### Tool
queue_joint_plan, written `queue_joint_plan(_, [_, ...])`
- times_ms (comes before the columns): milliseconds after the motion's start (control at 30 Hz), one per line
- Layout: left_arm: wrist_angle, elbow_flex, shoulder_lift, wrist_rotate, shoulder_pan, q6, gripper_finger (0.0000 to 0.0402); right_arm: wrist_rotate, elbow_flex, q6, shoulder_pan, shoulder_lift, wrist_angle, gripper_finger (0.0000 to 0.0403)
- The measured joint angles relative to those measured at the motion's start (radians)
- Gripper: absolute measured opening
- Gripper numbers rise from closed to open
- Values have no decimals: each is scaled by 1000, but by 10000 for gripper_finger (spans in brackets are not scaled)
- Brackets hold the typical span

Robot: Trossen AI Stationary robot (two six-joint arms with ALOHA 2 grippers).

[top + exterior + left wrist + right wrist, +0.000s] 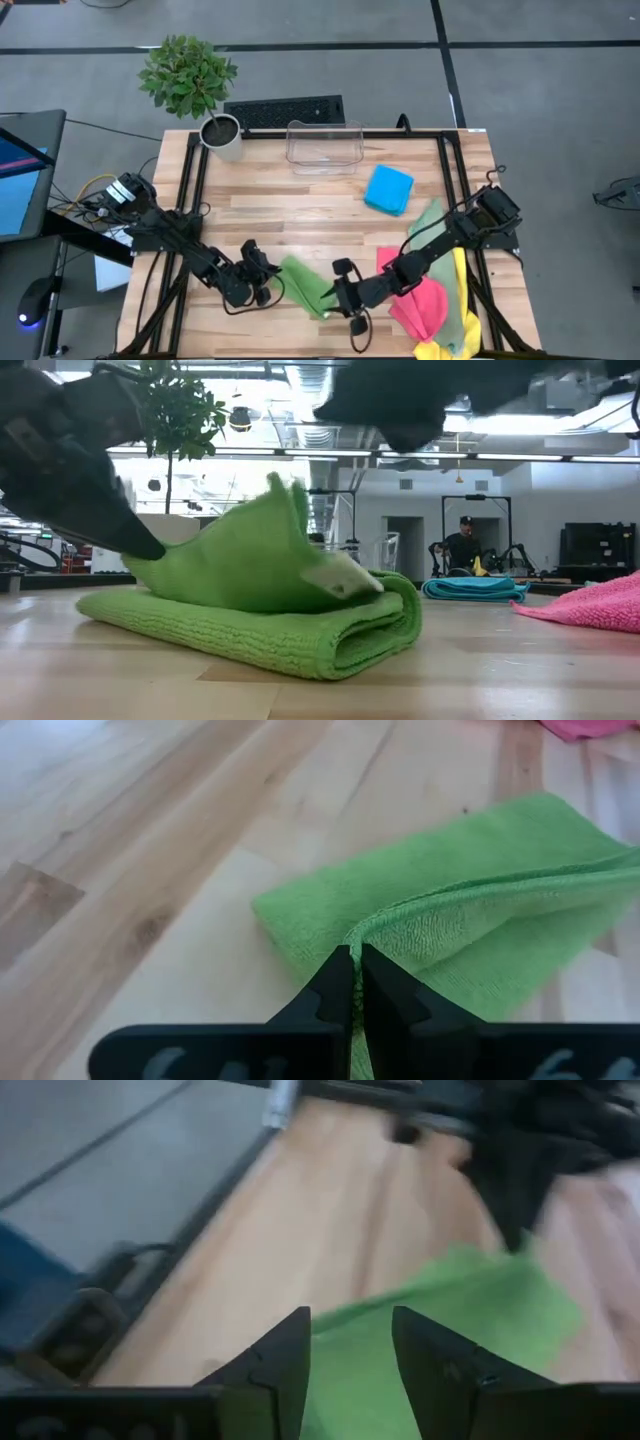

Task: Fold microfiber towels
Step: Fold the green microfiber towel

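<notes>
Overhead view: a bright green towel (pixel 305 285) is seen lying half-folded between the two claws, near the table's (pixel 300 205) front edge. The left claw (pixel 268 277) is pressed together on the towel's near edge, probably to carry that edge across. The right claw (pixel 340 290) is placed just beside the towel's opposite end. A blue towel (pixel 388 189), a pink towel (pixel 425 305) and others lie beyond the right claw.

Table-level view: one layer is shown lifted above the folded stack.

Left wrist view: a hem is pinched between closed fingers (pixel 338 990).

Right wrist view: the fingers (pixel 280 1360) are spread apart, nothing held between them, judged a reach before a grasp.
</notes>
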Motion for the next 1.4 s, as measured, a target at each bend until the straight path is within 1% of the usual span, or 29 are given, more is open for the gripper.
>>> queue_joint_plan(167, [15,0,0,0,-29,-5,0,-1,1,41,-48,90,142,156])
queue_joint_plan(233, [30,0,0,0,-38,-5,0,-30,1,43,-61,136,194,151])
queue_joint_plan(333, [57,1,0,1,-48,-5,0,-60,-1,68,-59,182,219,143])
queue_joint_plan(433, [77,1,0,8,-57,2,0,-59,0,87,-48,199,223,137])
queue_joint_plan(533, [101,1,0,44,-59,24,0,-57,0,95,-46,202,205,133])
queue_joint_plan(700, [105,1,0,87,-59,13,1,-52,0,96,-49,202,185,132])
queue_joint_plan(767, [115,1,0,107,-59,15,7,-51,0,96,-50,202,177,132])
queue_joint_plan(867, [120,2,0,123,-59,19,34,-51,0,103,-53,202,152,133])
queue_joint_plan(967, [143,2,0,171,-58,45,77,-51,0,121,-55,202,129,134])
queue_joint_plan(1100, [206,13,0,248,-59,89,143,-51,0,124,-57,202,106,134])
queue_joint_plan(1233, [202,72,0,367,-59,97,202,-52,0,123,-61,202,105,133])
queue_joint_plan(1333, [171,108,0,420,-64,89,229,-51,-1,122,-61,201,104,135])
queue_joint_plan(1400, [121,127,0,405,-71,95,238,-52,-3,117,-61,178,100,137])
